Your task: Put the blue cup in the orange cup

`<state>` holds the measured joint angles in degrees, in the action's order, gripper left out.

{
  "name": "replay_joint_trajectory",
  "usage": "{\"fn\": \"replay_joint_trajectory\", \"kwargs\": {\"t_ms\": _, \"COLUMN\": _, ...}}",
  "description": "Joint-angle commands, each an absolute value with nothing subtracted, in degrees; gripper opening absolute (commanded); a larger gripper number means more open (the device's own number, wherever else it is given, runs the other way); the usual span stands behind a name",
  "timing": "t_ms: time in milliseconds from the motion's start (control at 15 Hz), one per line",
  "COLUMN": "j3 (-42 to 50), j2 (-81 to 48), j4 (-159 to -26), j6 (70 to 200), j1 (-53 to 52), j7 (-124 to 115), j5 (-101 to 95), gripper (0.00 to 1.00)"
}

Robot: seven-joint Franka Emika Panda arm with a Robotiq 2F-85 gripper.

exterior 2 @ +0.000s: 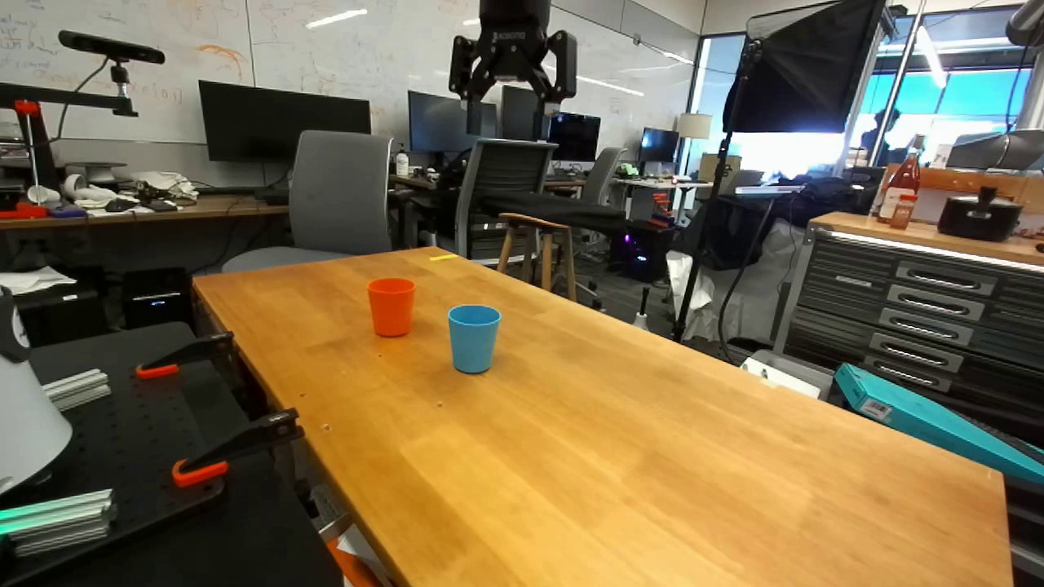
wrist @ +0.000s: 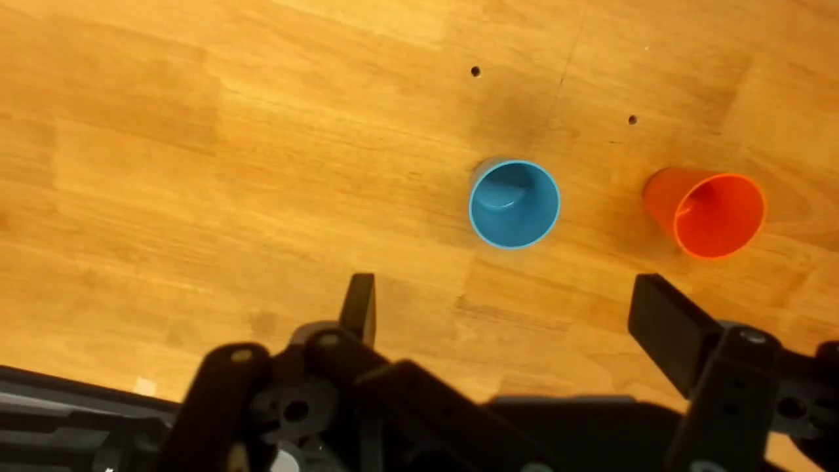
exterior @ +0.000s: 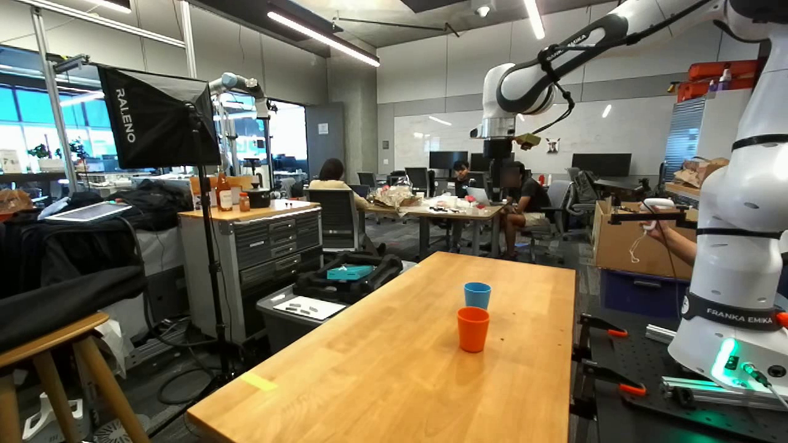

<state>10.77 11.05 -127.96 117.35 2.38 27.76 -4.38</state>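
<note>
The small blue cup stands upright on the wooden table. It also shows in an exterior view and in the wrist view, where its inside looks empty. The orange cup stands upright a short way from it and hides the blue cup's lower part in that exterior view. The orange cup also shows in an exterior view and, right of the blue cup, in the wrist view. My gripper is open and empty, high above the table and both cups. It also shows in both exterior views.
The long wooden table bears both cups. Black clamps with orange tips sit along its edge by the robot's black mounting plate. A softbox lamp on a stand stands beyond the table's far side.
</note>
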Motion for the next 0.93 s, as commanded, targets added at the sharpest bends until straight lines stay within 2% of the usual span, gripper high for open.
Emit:
{"fn": "replay_joint_trajectory", "kwargs": {"t_ms": 0, "j3": 7.1, "j2": 7.0, "j4": -129.7, "j6": 122.2, "j1": 2.0, "j7": 23.3, "j5": -7.5, "gripper": 1.00}}
{"fn": "replay_joint_trajectory", "kwargs": {"t_ms": 867, "j3": 2.4, "j2": -8.9, "j4": -134.0, "j6": 133.2, "j1": 1.9, "j7": 23.2, "j5": -9.1, "gripper": 1.00}}
